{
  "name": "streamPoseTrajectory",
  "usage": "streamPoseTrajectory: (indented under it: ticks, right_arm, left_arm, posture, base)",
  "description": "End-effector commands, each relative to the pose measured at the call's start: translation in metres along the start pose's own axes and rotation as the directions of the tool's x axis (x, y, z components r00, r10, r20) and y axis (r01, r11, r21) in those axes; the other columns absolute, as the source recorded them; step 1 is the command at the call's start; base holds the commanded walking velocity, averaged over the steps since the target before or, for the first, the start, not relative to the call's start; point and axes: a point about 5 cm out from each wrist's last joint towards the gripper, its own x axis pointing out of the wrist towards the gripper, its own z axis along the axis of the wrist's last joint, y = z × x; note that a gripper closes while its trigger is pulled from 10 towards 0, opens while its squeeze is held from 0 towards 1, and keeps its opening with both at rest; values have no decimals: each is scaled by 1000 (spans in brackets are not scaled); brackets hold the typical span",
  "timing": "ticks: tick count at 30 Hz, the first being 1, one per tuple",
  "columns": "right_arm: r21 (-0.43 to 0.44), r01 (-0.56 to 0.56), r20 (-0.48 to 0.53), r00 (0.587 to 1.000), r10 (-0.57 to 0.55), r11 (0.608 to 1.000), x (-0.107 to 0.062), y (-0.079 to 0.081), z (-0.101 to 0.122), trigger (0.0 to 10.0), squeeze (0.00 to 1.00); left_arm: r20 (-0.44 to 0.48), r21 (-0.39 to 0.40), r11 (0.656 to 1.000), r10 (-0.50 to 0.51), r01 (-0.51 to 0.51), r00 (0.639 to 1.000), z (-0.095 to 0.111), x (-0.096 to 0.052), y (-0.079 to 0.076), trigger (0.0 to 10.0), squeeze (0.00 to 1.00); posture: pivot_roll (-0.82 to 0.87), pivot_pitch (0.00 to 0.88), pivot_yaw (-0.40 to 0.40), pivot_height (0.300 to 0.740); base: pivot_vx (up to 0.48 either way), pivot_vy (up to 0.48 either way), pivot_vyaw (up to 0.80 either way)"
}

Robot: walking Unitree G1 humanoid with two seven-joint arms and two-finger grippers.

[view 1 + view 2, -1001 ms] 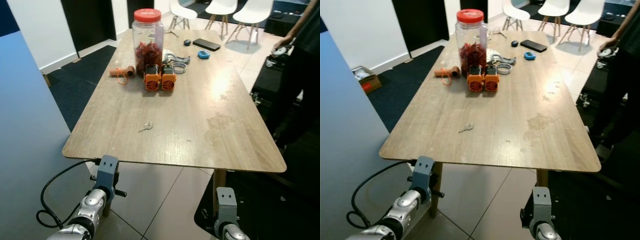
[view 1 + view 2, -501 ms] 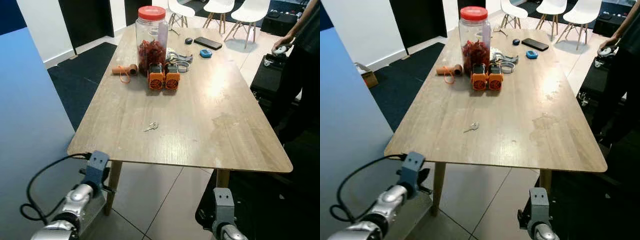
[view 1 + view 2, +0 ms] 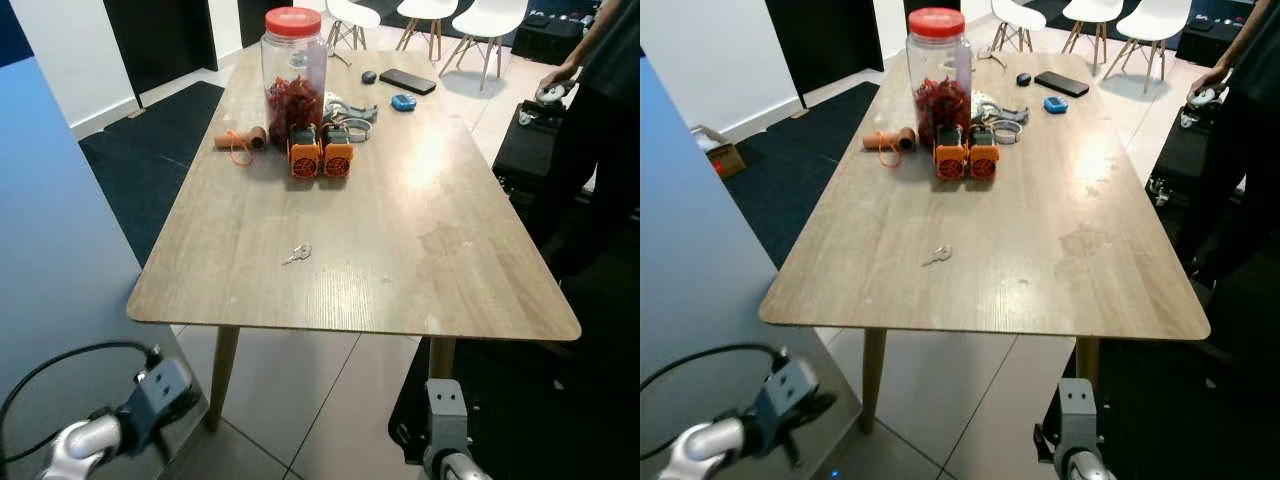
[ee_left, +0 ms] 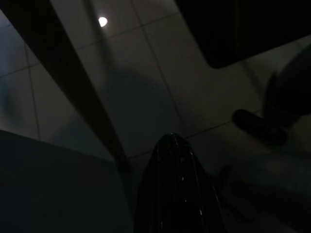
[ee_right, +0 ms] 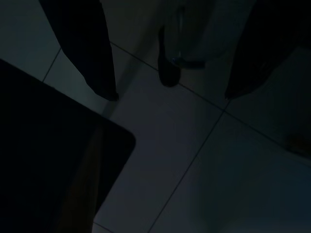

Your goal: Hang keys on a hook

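Observation:
A small silver set of keys [image 3: 296, 254] lies flat on the wooden table [image 3: 420, 270], near its front left part. Both arms hang below the table's front edge. My left arm [image 3: 150, 400] is low at the left, well short of the keys. In the left wrist view my left gripper [image 4: 171, 140] is shut on nothing, its fingers pressed into one dark tip above the tiled floor. My right arm [image 3: 440, 440] hangs at the front right. My right gripper [image 5: 170, 94] is open, its two dark fingers [image 5: 99, 58] spread over the floor.
At the table's far end stand a red-lidded jar [image 3: 293, 60], two orange devices [image 3: 320, 160], a roll with orange cord [image 3: 240, 140], a phone [image 3: 407, 81] and small items. A person [image 3: 600, 110] stands at the right. A blue-grey panel [image 3: 60, 250] is close on the left.
My left arm has swung left, away from the table's front edge. The view has shifted a little. The keys lie in the same spot.

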Motion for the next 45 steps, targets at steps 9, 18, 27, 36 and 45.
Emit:
streamPoseTrajectory:
  ticks: [9,18,27,36,45]
  right_arm:
    - [-16,-4,-13,1000,4,1000,-2,-7,-4,10000,0]
    - [-35,-14,-13,1000,13,999,-3,-10,-4,10000,0]
    - [-40,-11,-11,1000,10,999,-4,-14,-5,10000,0]
    - [-35,-14,1,1000,14,999,-2,-11,-1,10000,0]
    - [-25,-11,12,1000,11,1000,-1,-9,2,10000,0]
  left_arm:
    - [296,126,992,-47,10,954,57,-38,32,10000,0]
    - [640,129,981,-193,144,743,161,-35,15,10000,0]
    - [633,46,994,-104,97,767,216,3,0,10000,0]
    - [459,59,976,160,-210,874,228,76,5,10000,0]
    - [406,-20,964,251,-267,878,267,125,-18,10000,0]
  posture:
    - [61,32,-43,740]
    - [64,49,-53,740]
    - [53,57,-50,740]
    - [48,65,-35,740]
    - [38,70,-17,740]
  base:
    - [0,0,0]
    - [0,0,0]
    - [0,0,0]
    - [0,0,0]
    - [0,0,0]
